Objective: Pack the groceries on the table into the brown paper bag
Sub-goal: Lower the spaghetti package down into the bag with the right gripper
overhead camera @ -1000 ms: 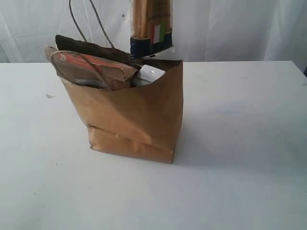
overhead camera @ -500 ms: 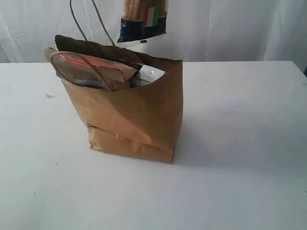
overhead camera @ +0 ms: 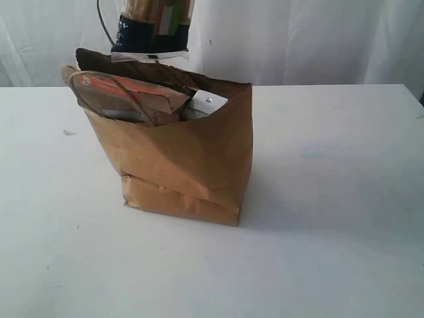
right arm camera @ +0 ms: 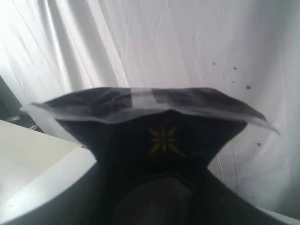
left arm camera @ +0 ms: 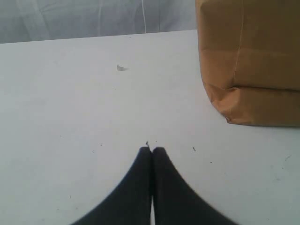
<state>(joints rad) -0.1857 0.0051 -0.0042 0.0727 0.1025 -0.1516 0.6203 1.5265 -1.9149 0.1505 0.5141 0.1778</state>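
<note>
The brown paper bag [overhead camera: 179,159] stands open on the white table [overhead camera: 331,199], left of centre. A brown pouch with an orange strip [overhead camera: 126,93] pokes out of its top, beside a white carton corner [overhead camera: 209,103]. The long spaghetti packet [overhead camera: 152,26] hangs upright above the bag's back left rim, its top cut off by the frame. In the right wrist view my right gripper [right arm camera: 157,185] is shut on the packet's dark end [right arm camera: 161,122]. My left gripper [left arm camera: 152,149] is shut and empty, low over the table beside the bag [left arm camera: 248,61].
A small dark speck [overhead camera: 68,132] lies on the table left of the bag, also seen as the speck [left arm camera: 121,68] ahead of my left gripper. The bag's cord handles [overhead camera: 106,30] rise behind it. A white curtain [overhead camera: 318,40] backs the table.
The spaghetti packet has swung leftward above the bag, from over its back right to over its back left. The bag and my left gripper have stayed put.
</note>
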